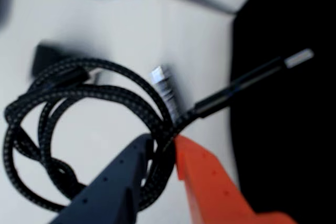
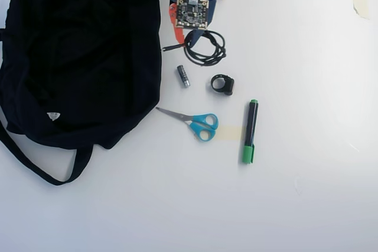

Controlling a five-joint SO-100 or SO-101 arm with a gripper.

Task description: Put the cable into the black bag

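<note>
Cable: the black braided, coiled cable (image 1: 79,108) is held above the white table (image 2: 307,205), its strands pinched between the fingertips.
Gripper: the two-finger gripper (image 1: 165,142), one finger dark blue, one orange, is pressed together on the coil's edge.
Bag: the black cloth bag (image 2: 77,57) sits just beside the orange finger; a metal-tipped cable end overlaps its edge.
Battery: the small grey cylinder (image 1: 164,85) lies just beyond the fingertips.
Scissors: the blue-handled scissors (image 2: 198,123) lie further ahead.

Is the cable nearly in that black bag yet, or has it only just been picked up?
Only grabbed so far. The gripper is closed on the coiled cable, one plug end reaching over the black bag edge. In the overhead view the coil is beside the bag, so carrying it over and dropping it in remain.
</note>
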